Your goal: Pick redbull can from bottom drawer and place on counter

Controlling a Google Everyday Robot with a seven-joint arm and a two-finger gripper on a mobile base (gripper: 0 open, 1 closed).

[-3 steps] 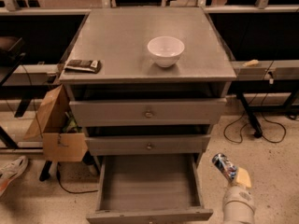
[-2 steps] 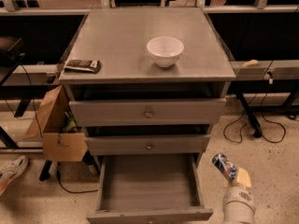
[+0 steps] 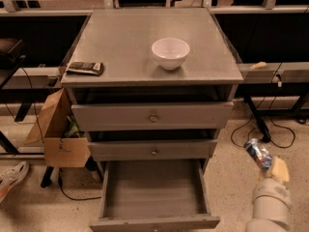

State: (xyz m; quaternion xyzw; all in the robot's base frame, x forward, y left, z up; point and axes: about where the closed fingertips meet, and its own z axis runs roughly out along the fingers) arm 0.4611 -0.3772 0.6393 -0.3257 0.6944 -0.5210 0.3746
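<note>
The redbull can point(image 3: 257, 152), a small slim blue-and-silver metal cylinder, is at the lower right of the frame. It is tilted, clear of the speckled floor and outside the cabinet. The pale two-finger gripper point(image 3: 269, 162) sits just below it on the white arm. Its fingers look closed on the can's lower end, so I judge the can is carried and not resting on anything.

To the gripper's left, at the bottom centre, the wide grey bottom drawer point(image 3: 153, 190) is pulled fully out and its plain floor shows nothing on it. This fits a can already lifted out. The drawer's right wall and front lip jut toward the arm, and these are the nearest edges to avoid.

Above it the 2 upper grey drawers point(image 3: 152, 115), each with a small round knob, are only slightly ajar, so the route upward on the right looks open. Black cables point(image 3: 270, 129) and a bench leg lie behind the can.

Farther up, the large matte-grey square counter point(image 3: 125, 37) holds a round white bowl point(image 3: 170, 53) right of centre. A dark flat snack packet point(image 3: 85, 68) lies at its left front corner. The front right corner and the back half are bare, and the front right is probably the shortest reach.

A brown cardboard box point(image 3: 58, 139) leans at the cabinet's left, well apart from the arm.
</note>
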